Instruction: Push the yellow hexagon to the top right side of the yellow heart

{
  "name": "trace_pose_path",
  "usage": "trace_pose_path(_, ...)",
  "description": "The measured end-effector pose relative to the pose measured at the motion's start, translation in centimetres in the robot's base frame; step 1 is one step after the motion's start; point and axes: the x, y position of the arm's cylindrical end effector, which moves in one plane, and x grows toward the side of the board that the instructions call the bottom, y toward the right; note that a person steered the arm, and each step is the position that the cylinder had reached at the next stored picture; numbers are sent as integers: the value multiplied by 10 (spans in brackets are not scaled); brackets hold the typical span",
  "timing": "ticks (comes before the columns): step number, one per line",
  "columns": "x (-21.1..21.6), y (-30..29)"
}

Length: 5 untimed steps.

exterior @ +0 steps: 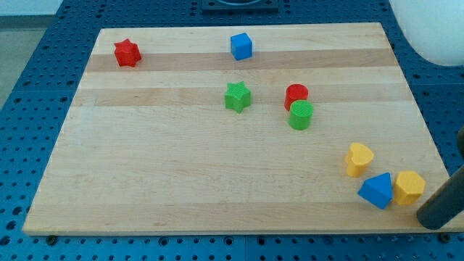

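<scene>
Rod, no claw fitted, so no jaw state to report | my tip [428,220] at view's bottom right, just right of yellow hexagon [409,187] | hexagon touching blue block [376,191] on its left | yellow heart [358,159] just up-left of both, apart | wooden board [181,196]

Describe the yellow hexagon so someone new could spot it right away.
Start at the wooden board's corner at the view's bottom right. Three blocks cluster there; the yellow hexagon is rightmost, touching the blue block, beside my tip. The yellow heart sits higher and further left.
</scene>
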Motion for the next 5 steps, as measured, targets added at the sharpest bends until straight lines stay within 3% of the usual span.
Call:
trace_pose_path(2, 0, -18)
trace_pose_path(3, -33, -29)
trace_pose_path(5, -189, -24)
